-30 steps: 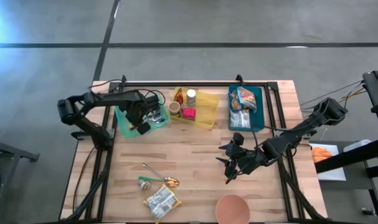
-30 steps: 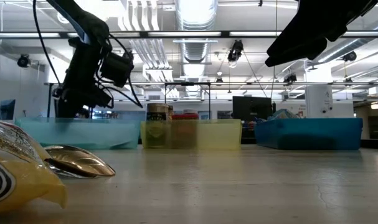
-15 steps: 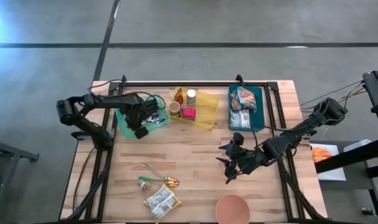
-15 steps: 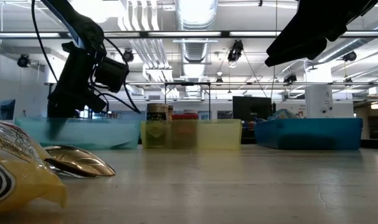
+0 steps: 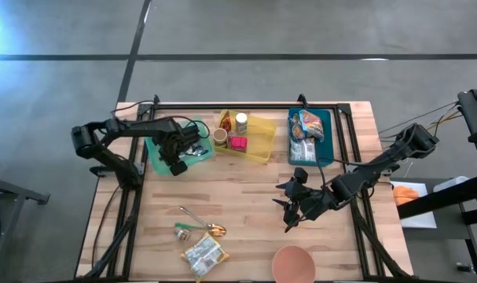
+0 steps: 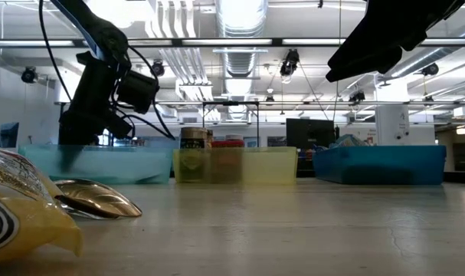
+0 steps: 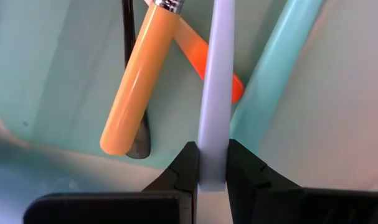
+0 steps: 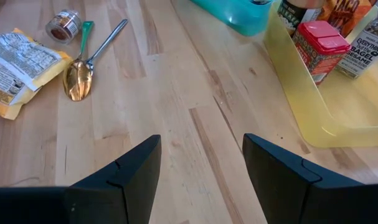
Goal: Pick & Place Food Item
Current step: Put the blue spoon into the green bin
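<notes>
My left gripper [image 5: 177,163] reaches down into the teal bin [image 5: 155,161] at the table's far left and is shut on a pale lavender utensil handle [image 7: 215,93]. Two orange handles [image 7: 136,93] and a teal one [image 7: 282,56] lie in the same bin. A yellow food packet [image 5: 204,255] lies flat near the table's near edge, with a spoon [image 5: 205,226] and a small jar [image 5: 181,229] beside it. My right gripper [image 5: 286,216] hangs open above the bare wood at mid-right, holding nothing. My left gripper pinches the pale lavender handle [image 7: 213,146] between its two fingers [image 7: 184,168], coming steeply from above. The handle runs on away from the fingertips, passing over an orange handle on the bin floor. Whether it is lifted off the bin, I cannot tell.
A yellow bin [image 5: 258,145] with jars and a red tin stands at the far middle. A blue bin [image 5: 327,145] with food packets stands at the far right. A pink bowl [image 5: 293,263] sits at the near edge. Bare wood lies between the bins and the packet.
My left gripper has sunk a little deeper into the teal bin, shifted slightly toward the table's near edge and rolled about its own line, staying shut. In the last half second it has kept still.
</notes>
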